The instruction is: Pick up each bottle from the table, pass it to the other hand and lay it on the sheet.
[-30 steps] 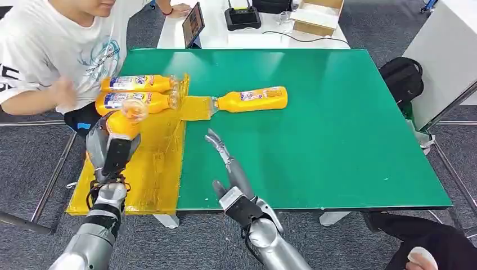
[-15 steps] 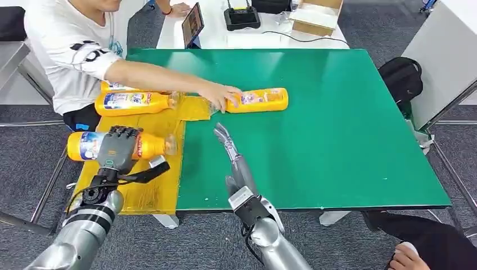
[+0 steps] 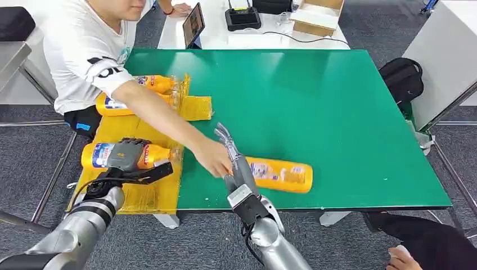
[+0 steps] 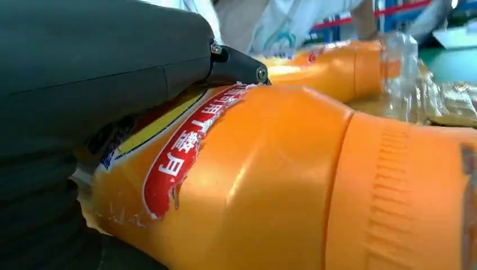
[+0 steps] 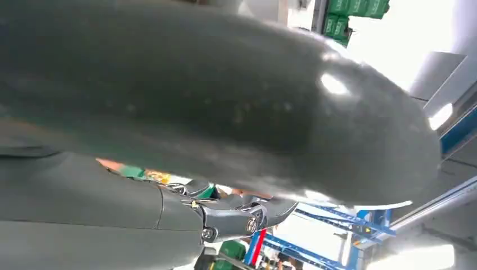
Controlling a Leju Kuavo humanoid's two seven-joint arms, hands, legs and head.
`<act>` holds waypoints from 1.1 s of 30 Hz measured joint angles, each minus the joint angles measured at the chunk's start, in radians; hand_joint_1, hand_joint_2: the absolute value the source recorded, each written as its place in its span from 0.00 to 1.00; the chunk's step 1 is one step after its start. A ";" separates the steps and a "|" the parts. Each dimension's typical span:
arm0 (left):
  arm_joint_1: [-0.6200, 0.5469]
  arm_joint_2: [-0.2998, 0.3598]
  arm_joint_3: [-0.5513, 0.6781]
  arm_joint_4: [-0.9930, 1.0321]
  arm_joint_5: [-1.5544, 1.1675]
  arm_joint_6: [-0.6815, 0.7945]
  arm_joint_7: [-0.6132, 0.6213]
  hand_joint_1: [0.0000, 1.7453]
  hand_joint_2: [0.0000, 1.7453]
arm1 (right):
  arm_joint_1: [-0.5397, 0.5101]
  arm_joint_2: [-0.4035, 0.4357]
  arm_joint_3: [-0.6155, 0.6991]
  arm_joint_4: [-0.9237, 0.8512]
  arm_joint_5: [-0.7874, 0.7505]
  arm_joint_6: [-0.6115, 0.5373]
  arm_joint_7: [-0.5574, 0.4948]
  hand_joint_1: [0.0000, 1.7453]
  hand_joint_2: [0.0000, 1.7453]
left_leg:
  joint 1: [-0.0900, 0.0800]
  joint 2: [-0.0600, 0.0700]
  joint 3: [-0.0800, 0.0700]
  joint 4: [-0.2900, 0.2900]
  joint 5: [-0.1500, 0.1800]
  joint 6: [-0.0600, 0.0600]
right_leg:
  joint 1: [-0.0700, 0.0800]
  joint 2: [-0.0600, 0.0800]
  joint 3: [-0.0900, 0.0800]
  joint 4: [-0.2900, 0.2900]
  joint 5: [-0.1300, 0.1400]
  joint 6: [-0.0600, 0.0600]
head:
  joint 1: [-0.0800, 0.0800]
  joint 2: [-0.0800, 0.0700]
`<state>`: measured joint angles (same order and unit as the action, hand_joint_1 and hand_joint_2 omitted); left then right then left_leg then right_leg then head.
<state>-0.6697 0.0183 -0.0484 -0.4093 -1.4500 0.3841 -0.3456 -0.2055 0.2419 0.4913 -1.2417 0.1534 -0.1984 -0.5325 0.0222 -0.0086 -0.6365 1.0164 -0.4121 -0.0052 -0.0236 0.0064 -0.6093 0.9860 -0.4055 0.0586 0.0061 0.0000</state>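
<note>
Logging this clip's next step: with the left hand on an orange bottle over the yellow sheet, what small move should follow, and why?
Probably the left hand should let go of the orange plastic bottle and lift clear. That bottle lies on its side on the yellow plastic sheet, so its placing looks done. A person's hand is at another orange bottle on the green table, beside the open right hand.

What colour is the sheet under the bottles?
Yellow; the sheet shows best in the head view.
</note>
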 measured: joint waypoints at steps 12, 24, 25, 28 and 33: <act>-0.028 0.000 0.000 0.032 0.016 -0.039 0.001 1.00 1.00 | 0.002 0.000 0.000 0.000 0.007 -0.002 0.008 0.00 0.00 | 0.000 0.000 0.002 0.000 0.000 0.000 | 0.000 0.000 0.002 0.000 0.000 0.000 | 0.000 0.000; -0.041 -0.003 0.010 0.037 0.098 -0.115 -0.002 0.00 0.00 | 0.004 0.000 0.000 0.000 0.011 -0.002 0.025 0.00 0.00 | 0.000 0.000 0.002 0.000 0.000 0.000 | 0.000 0.000 0.002 0.000 0.000 0.000 | 0.000 0.000; -0.046 -0.004 0.021 0.038 0.130 -0.148 -0.015 0.00 0.00 | 0.005 0.000 -0.002 0.001 0.012 -0.002 0.028 0.00 0.00 | 0.000 0.000 0.002 0.000 0.000 0.000 | 0.000 0.000 0.002 0.000 0.000 0.000 | 0.000 0.000; -0.051 -0.010 0.056 0.038 0.234 -0.226 -0.065 0.00 0.00 | 0.008 0.000 -0.003 0.005 0.012 0.000 0.032 0.00 0.00 | 0.000 -0.001 0.002 0.000 0.000 0.000 | 0.000 -0.001 0.003 0.000 0.000 0.000 | 0.000 0.000; -0.057 -0.026 0.128 0.031 0.432 -0.370 -0.163 0.00 0.00 | 0.006 0.004 -0.016 0.023 -0.006 0.003 0.051 0.00 0.00 | 0.000 -0.002 0.004 0.000 0.000 0.000 | 0.000 -0.001 0.006 0.000 0.000 0.000 | 0.000 0.000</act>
<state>-0.7263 -0.0076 0.0793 -0.3784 -1.0184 0.0144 -0.5090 -0.1990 0.2457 0.4753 -1.2192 0.1472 -0.1957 -0.4818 0.0221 -0.0105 -0.6322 1.0164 -0.4119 -0.0053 -0.0236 0.0052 -0.6037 0.9860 -0.4058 0.0585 0.0065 0.0000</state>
